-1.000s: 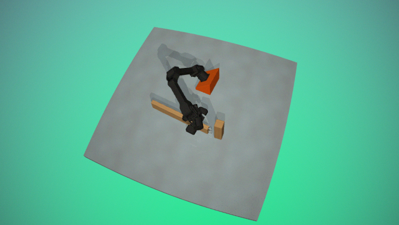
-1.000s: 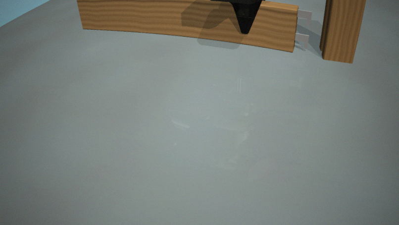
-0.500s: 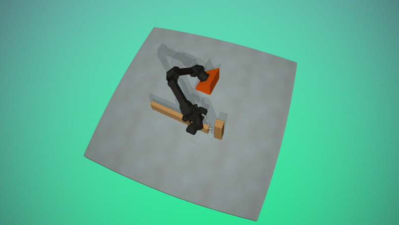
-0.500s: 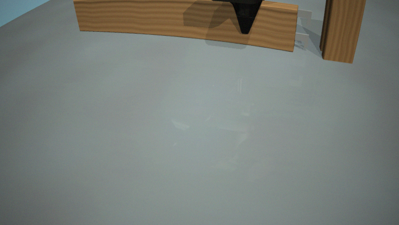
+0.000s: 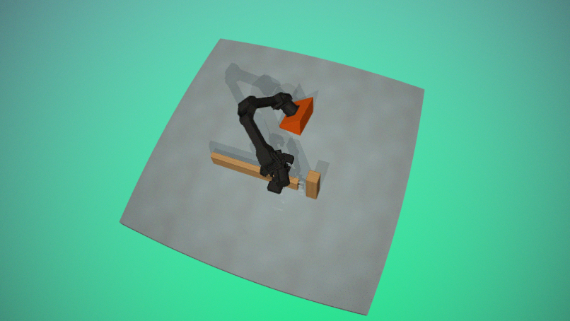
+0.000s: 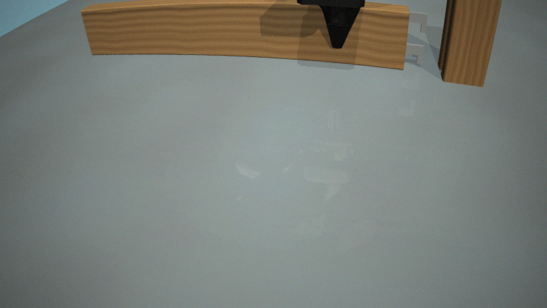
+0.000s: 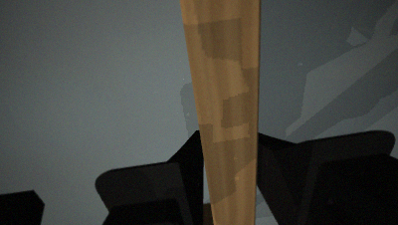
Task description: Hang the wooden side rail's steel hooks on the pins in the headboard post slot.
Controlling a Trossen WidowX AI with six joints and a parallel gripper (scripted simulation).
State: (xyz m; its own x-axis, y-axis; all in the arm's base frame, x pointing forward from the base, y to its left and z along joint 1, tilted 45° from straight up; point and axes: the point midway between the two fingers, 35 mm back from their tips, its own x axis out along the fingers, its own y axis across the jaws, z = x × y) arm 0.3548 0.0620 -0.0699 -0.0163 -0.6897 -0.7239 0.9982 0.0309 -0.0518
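Observation:
The wooden side rail (image 5: 235, 162) (image 6: 191, 34) (image 7: 224, 75) stands on its long narrow edge, roughly level; its underside looks at or very near the table. My gripper (image 5: 278, 179) (image 7: 215, 131) is shut on the rail near its hook end, one finger on each side. In the exterior view only the near finger shows, against the rail's face. Two steel hooks, an upper one (image 6: 417, 16) and a lower one (image 6: 414, 47), stick out toward the headboard post (image 5: 312, 185) (image 6: 467, 45). A gap separates hooks and post. The pins inside the post's slot are hidden.
The grey table (image 5: 239, 239) (image 6: 229, 229) carries everything. An orange wedge-shaped block (image 5: 305, 115) sits at the arm's base, behind the rail and post. The arm (image 5: 254, 135) reaches over from there to the rail.

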